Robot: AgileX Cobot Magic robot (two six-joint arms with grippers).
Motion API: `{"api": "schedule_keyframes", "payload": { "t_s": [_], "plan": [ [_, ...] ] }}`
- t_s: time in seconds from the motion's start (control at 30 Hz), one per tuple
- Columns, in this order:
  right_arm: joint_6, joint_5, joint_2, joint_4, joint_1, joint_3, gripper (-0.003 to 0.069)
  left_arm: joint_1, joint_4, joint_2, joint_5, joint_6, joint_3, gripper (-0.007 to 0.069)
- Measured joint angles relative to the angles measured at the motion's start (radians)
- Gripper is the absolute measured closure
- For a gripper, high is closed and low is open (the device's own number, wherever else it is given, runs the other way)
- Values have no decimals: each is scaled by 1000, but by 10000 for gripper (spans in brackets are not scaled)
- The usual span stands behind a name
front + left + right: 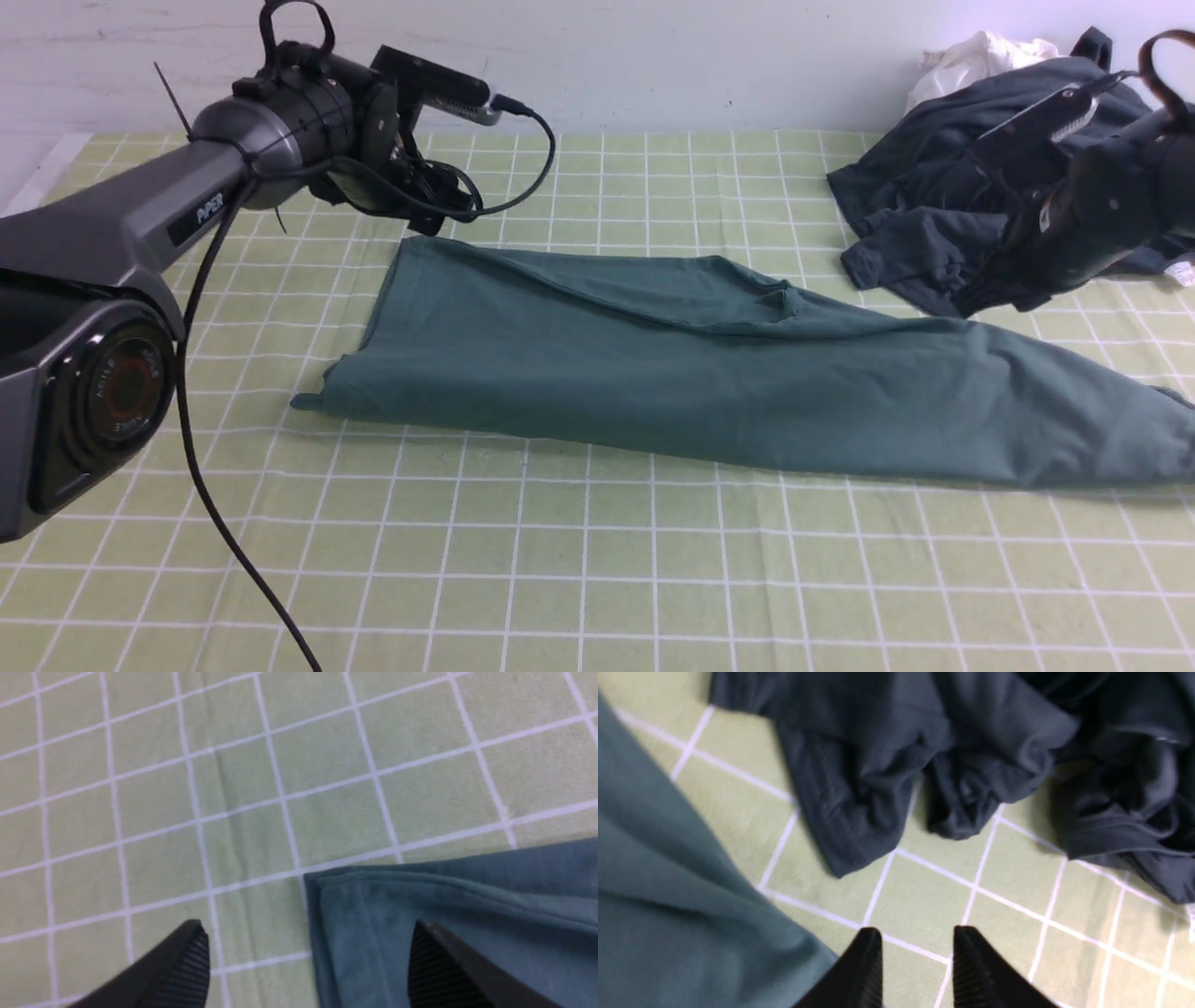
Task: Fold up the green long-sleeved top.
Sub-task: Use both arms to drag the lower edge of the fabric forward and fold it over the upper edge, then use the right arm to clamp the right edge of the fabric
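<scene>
Your left arm [215, 159] reaches forward over the far left corner of the green long-sleeved top [709, 373]. Your right arm [1102, 205] sits low on the right, in front of the dark grey garment [934, 215].

Left gripper [308, 928]: jaws spread wide and empty, one finger over the top's corner, the other over bare cloth.

Right gripper [917, 931]: jaws narrowly parted and empty, above the checked tablecloth [597, 579] between both garments.

The top lies flat in a long band across the middle. A white cloth [971, 56] lies by the pale wall [653, 56].
</scene>
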Motion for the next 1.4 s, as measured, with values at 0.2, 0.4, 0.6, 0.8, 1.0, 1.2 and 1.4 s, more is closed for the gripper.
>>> {"api": "schedule_keyframes", "payload": {
  "t_s": [0.2,0.4,0.6,0.8,1.0,1.2,1.4],
  "plan": [
    [-36,130,-29,203,68,-81,448,4,-41,-209,115,94,7,286],
    [-451,129,30,638,159,-86,647,4,-231,-513,165,327,187,598],
    [-672,3,179,809,163,-86,673,6,-303,-830,141,414,524,629],
    [-650,-362,230,825,154,-87,673,31,-266,-1077,90,389,784,629],
    [-509,-423,155,831,50,-107,643,100,-120,-1312,135,282,958,629],
    [-353,41,-60,757,-157,-97,592,123,-40,-1481,160,77,1181,629],
    [-156,164,-225,650,-382,134,532,123,-41,-1536,44,-19,1435,629]
  ]
}}
